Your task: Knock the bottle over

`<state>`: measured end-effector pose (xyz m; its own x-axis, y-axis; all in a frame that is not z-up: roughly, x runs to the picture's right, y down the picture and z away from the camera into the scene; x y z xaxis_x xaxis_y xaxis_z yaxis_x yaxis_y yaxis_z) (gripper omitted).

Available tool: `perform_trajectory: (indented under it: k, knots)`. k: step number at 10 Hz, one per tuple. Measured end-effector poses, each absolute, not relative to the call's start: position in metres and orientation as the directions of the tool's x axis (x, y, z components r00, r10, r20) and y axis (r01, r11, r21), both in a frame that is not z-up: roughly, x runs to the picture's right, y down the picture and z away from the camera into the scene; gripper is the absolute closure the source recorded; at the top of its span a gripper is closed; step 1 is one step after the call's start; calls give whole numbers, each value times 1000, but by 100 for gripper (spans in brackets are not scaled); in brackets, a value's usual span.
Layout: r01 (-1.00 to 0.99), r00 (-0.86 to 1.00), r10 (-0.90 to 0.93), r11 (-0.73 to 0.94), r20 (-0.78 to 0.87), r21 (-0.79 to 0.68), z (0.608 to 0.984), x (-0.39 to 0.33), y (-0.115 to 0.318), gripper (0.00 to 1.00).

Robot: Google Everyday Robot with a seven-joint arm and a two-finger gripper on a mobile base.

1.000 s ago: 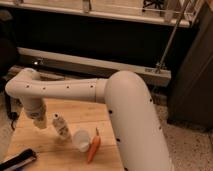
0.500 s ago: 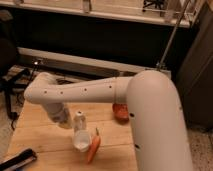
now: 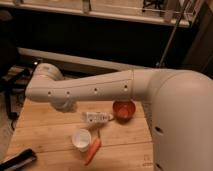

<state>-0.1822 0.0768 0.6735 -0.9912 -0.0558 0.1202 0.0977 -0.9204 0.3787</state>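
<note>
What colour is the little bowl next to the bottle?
Orange bowl, in the camera view, beside the lying bottle. The tool is not hidden behind the arm.

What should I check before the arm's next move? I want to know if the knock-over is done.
1. Bottle lying on its side on the table: ok.
2. Bottle not rolled off the table: ok.
3. Cup upright: ok.
4. Carrot and orange bowl on the table: ok.
5. Gripper position, just left of the bottle under the arm: clear of it.

Bare table (image 3: pixel 45 125) left; end effector (image 3: pixel 64 104) by bottle (image 3: pixel 97 117), bowl (image 3: pixel 124 110), cup (image 3: pixel 81 139) crowding ctr.
</note>
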Motion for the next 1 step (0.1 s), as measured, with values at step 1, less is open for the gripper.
perform_trajectory:
  k: [1]
  knots:
    - [91,-995,-70,-936,74,340,667,-199,65,95]
